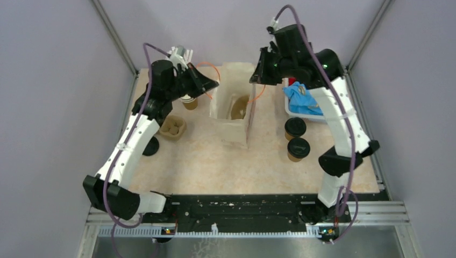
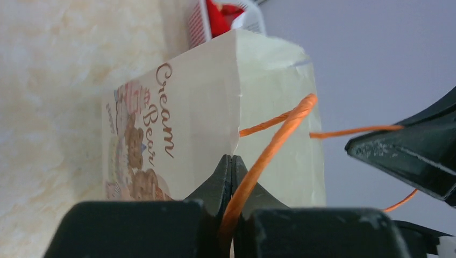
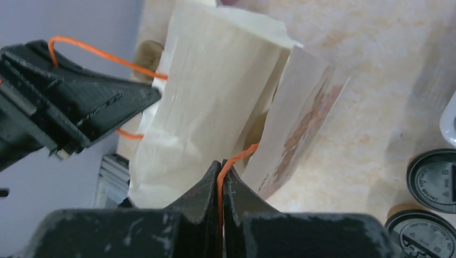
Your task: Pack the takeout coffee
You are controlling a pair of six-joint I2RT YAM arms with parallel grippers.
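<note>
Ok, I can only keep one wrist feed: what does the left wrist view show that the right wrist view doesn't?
Only left wrist: the bag with its readable "Cream Bear" print, and a red thing behind it. Only right wrist: two lidded cups, outside the bag. Both: the bag, and that arm's own tool shut on an orange handle: the left end effector and the right end effector.
</note>
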